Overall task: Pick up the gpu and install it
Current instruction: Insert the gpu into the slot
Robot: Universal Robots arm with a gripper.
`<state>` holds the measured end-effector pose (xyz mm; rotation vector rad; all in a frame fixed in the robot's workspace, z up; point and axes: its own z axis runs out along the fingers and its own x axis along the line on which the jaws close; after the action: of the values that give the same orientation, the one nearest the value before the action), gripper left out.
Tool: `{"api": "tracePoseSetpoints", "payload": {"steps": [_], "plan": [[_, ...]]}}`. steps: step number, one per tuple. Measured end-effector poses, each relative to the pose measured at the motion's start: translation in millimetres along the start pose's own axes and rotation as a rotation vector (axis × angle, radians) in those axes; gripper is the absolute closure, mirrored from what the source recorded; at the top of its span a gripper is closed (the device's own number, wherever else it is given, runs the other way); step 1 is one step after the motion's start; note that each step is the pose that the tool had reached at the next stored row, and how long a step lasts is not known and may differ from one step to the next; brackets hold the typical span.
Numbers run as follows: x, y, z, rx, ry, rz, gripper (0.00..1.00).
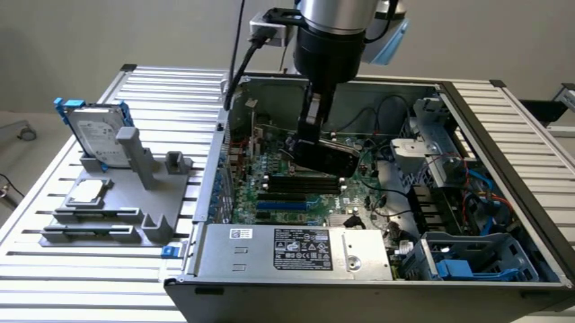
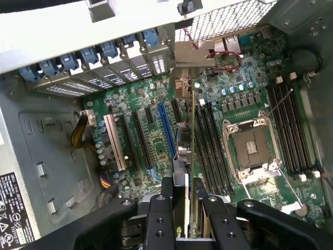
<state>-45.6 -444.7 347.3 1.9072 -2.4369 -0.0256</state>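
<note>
Inside the open computer case [image 1: 503, 134], the robot's gripper [image 1: 310, 145] is clenched on the gpu [image 1: 332, 160], holding the card edge-down just above the motherboard [image 1: 279, 195]. Seen from the wrist, the gpu [image 2: 192, 156] runs between the black fingers [image 2: 158, 213], over the board between the blue expansion slot [image 2: 165, 130] and the memory slots. At the exterior view's left, a hard drive [image 1: 94, 131] and a small silver chip [image 1: 87, 192] sit on a grey rack.

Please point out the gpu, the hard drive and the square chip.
gpu [image 1: 330, 160], exterior view, black cover.
hard drive [image 1: 93, 134], exterior view, silver face.
square chip [image 1: 87, 192], exterior view, silver top.
</note>
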Motion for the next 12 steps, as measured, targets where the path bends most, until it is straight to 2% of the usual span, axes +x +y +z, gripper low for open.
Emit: {"api": "tracePoseSetpoints", "payload": {"steps": [7,10,12], "plan": [[-0.1,-0.2,4.1,0.0033,0.0045,-0.127,0.73],[-0.2,-0.3,6.2,0.0043,0.0029,-0.181,0.73],[0.0,0.0,7.8,0.0048,-0.0013,-0.209,0.73]]}}
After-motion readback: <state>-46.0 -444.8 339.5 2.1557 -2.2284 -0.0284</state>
